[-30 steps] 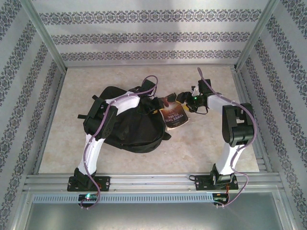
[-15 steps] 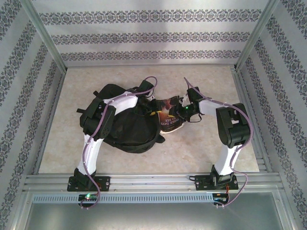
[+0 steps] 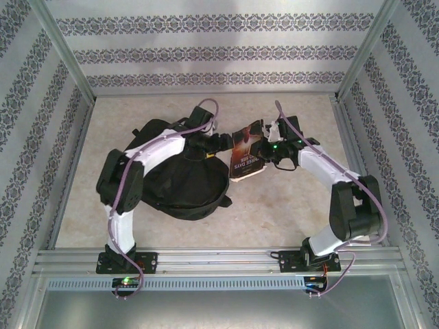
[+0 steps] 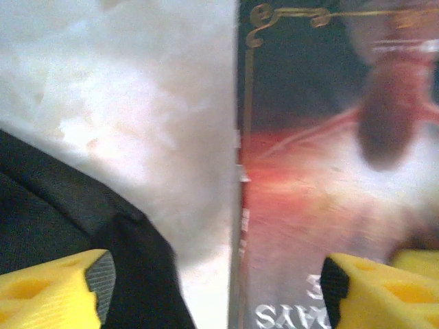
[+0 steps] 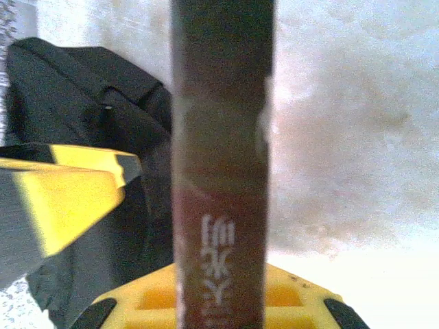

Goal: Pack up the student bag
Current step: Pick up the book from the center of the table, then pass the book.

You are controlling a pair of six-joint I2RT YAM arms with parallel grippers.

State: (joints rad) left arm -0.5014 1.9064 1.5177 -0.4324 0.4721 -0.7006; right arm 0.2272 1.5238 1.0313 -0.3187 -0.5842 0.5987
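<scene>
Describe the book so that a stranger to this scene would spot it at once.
On the pale table, find the big black student bag left of centre. Just right of it is the book: thin, stiff, dark red-brown cover with pale lettering, unlike the soft black bag.

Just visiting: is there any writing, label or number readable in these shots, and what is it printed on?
"AYS": white letters, upside down and partly cut off, on the book cover, left wrist view.
White characters on its spine, right wrist view: too blurred to read.
Cover title, top view: too small to read.
The student bag: no lettering visible.
</scene>
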